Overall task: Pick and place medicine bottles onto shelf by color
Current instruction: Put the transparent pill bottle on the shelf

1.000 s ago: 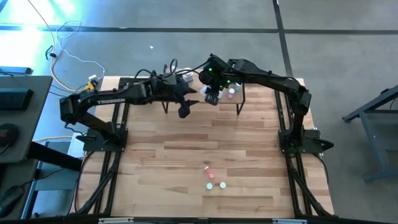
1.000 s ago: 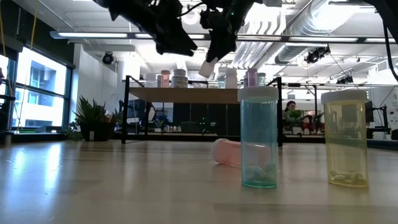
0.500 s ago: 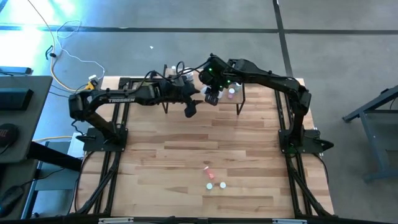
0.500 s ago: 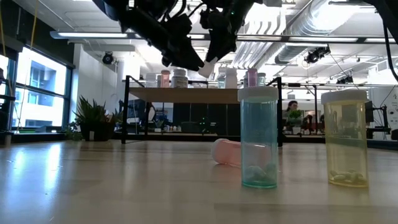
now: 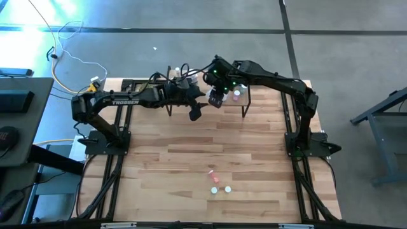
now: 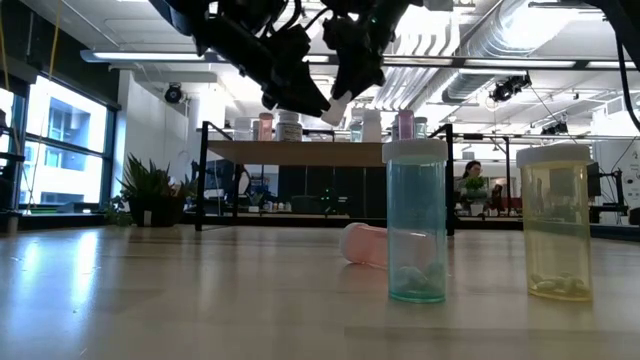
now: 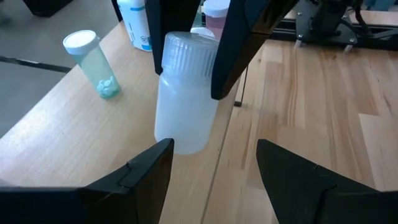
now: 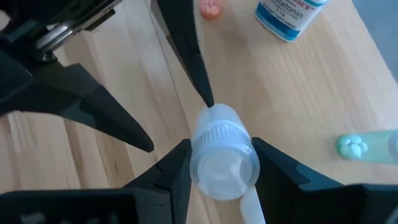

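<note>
My right gripper (image 5: 217,98) is shut on a white translucent bottle (image 7: 185,102) over the near edge of the light-wood shelf (image 5: 210,94). My left gripper (image 5: 195,112) is open and empty, just left of and nearer than that bottle, its fingers (image 7: 149,171) pointing at it. On the shelf stand a green bottle (image 7: 93,63), a white blue-labelled bottle (image 7: 134,25) and a pink bottle (image 7: 215,14). Near the table's front edge a green bottle (image 6: 415,222) and a yellow bottle (image 6: 553,222) stand upright, and a pink one (image 6: 362,243) lies on its side. My right gripper pinches the white bottle by its ribbed cap (image 7: 186,53) between its two fingers (image 8: 177,167). The fingers come from above, pointing down. The bottle hangs below them, slightly tilted, bottom end (image 6: 333,110) clear of the shelf.
The shelf's thin black legs (image 6: 203,178) stand on the slatted tabletop (image 5: 210,146). The two arms are close together above the shelf. A potted plant (image 6: 150,190) and a person (image 6: 468,185) show in the room beyond.
My left gripper has gone toward the table's right edge, closer to the white bottle in my right gripper, and has stayed open. My right gripper and the bottle have kept nearly still.
</note>
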`<state>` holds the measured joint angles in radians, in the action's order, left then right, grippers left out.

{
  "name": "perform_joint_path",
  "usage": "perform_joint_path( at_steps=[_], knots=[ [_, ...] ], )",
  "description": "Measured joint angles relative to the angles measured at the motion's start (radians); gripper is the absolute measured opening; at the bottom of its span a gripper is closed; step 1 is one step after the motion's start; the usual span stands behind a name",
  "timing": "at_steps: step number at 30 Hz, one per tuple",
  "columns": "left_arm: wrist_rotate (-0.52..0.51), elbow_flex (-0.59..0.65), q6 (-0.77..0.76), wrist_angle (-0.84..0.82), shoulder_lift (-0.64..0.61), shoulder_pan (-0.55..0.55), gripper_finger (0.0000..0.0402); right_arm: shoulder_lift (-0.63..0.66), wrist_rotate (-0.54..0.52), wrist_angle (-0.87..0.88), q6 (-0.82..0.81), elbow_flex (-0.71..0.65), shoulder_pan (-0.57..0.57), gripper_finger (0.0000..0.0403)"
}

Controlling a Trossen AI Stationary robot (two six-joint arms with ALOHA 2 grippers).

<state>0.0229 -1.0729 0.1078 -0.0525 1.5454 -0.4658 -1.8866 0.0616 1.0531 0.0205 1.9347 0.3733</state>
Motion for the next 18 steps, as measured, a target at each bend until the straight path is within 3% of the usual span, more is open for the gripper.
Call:
perform_joint_path(
  at_steps=[18],
  knots=[
    [0.014, 0.0, 0.0, -0.003, -0.001, 0.001, 0.0225, 0.0, -0.08, -0.078, -0.2, 0.0, -0.023, 0.013]
  ],
)
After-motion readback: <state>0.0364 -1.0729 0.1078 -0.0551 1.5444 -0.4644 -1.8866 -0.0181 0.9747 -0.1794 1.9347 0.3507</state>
